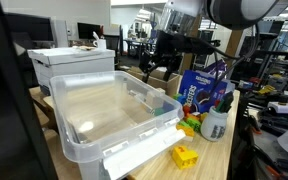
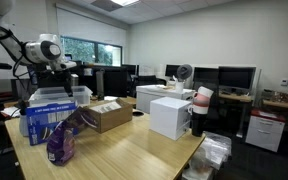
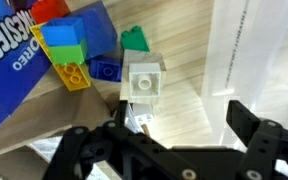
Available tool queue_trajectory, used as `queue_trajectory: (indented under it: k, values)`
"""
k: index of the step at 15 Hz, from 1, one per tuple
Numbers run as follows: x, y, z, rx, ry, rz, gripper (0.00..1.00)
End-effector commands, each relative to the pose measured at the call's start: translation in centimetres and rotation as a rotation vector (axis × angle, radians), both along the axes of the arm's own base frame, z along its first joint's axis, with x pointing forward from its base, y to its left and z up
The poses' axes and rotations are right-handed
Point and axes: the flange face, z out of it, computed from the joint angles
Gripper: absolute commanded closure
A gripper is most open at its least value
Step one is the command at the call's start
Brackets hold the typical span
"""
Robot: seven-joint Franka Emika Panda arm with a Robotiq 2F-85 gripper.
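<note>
My gripper (image 3: 179,118) is open and empty, hovering above the wooden table. In the wrist view a white toy brick (image 3: 144,78) lies just ahead of the left finger. A green brick (image 3: 135,39), a blue brick (image 3: 106,70), a red brick and a stacked blue, green and yellow pile (image 3: 59,35) lie beyond it against a blue Oreo package (image 3: 19,70). In an exterior view the gripper (image 1: 165,58) hangs over the table's far end, behind a clear plastic bin (image 1: 104,105). The arm and gripper (image 2: 60,72) also show in the other exterior view.
The bin's latch flap sticks out from its front rim with a yellow brick (image 1: 185,156) beside it. Red and green bricks (image 1: 190,122), a cup (image 1: 214,124), the blue package (image 1: 198,86) and a purple bag (image 2: 64,140) crowd one side. A cardboard box (image 2: 109,116) and a white box (image 2: 170,116) stand nearby.
</note>
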Motion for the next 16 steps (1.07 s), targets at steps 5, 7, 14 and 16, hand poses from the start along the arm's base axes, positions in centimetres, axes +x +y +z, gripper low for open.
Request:
queue_trajectory:
  k: [5,7,14,16]
  values:
    - [-1.8,1.9,4.4,0.043,-0.113,0.034,0.00]
    - [-1.7,2.4,4.1,0.064,-0.096,0.046,0.00]
    - [-1.6,4.1,2.5,0.127,-0.019,0.125,0.03]
    - [-1.7,4.5,2.0,0.136,0.009,0.155,0.15]
